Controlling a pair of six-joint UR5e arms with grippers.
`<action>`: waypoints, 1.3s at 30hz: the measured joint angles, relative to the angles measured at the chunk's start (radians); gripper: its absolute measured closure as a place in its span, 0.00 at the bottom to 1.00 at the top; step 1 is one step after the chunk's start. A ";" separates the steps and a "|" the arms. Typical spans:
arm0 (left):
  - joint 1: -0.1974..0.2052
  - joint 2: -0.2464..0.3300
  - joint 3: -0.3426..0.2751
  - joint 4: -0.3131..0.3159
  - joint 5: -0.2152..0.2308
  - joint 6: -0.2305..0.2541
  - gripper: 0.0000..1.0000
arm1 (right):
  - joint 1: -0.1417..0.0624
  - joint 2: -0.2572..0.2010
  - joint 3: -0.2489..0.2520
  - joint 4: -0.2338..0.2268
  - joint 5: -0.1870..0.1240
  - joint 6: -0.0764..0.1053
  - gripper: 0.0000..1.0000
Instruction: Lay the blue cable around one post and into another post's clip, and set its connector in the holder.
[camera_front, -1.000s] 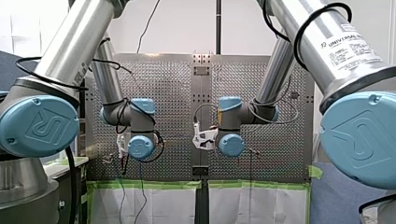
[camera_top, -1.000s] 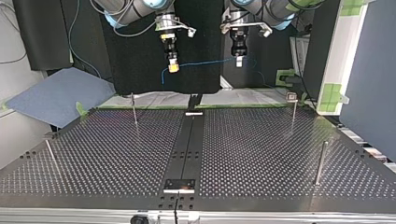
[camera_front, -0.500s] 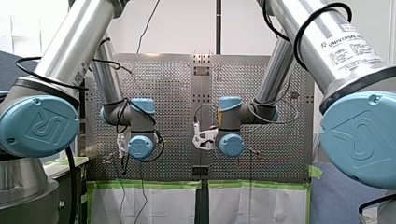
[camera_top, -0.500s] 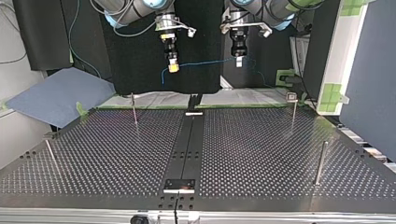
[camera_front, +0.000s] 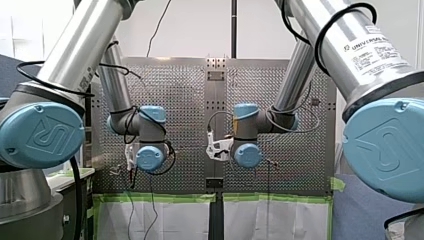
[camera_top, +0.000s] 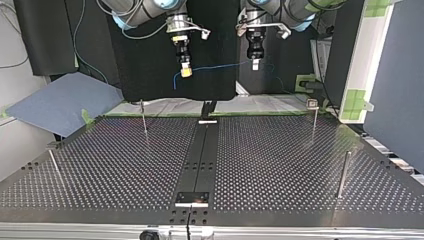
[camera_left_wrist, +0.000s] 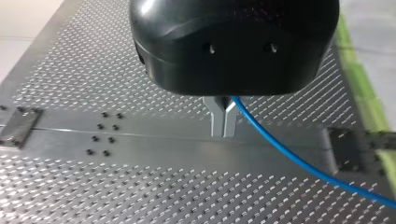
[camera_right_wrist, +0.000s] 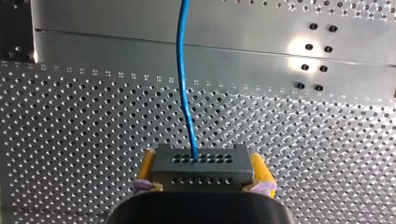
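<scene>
Above perforated table (camera_right_wrist: 70, 116), right jaws grip holed connector (camera_right_wrist: 198, 165), left jaws pinch blue cable (camera_left_wrist: 289, 156)

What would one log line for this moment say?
left tool: shut on blue cable | right tool: shut on connector | both above table | cable unrouted

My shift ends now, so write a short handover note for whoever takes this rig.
My right gripper: shut on the connector, held over the table.
My left gripper: shut on the blue cable further along.
The cable hangs in the air between them, touching no post.
Done: pick-up only.
Left: all the routing, then seating the connector.
</scene>
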 joint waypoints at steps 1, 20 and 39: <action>-0.001 -0.003 -0.003 -0.001 0.006 -0.006 1.00 | 0.005 0.003 0.005 0.005 -0.005 0.005 1.00; -0.004 -0.011 -0.013 -0.005 0.030 -0.122 1.00 | 0.033 0.010 0.027 0.121 -0.068 0.016 1.00; 0.031 0.104 0.067 -0.125 0.015 -0.123 1.00 | 0.022 -0.096 -0.071 0.215 -0.063 0.135 1.00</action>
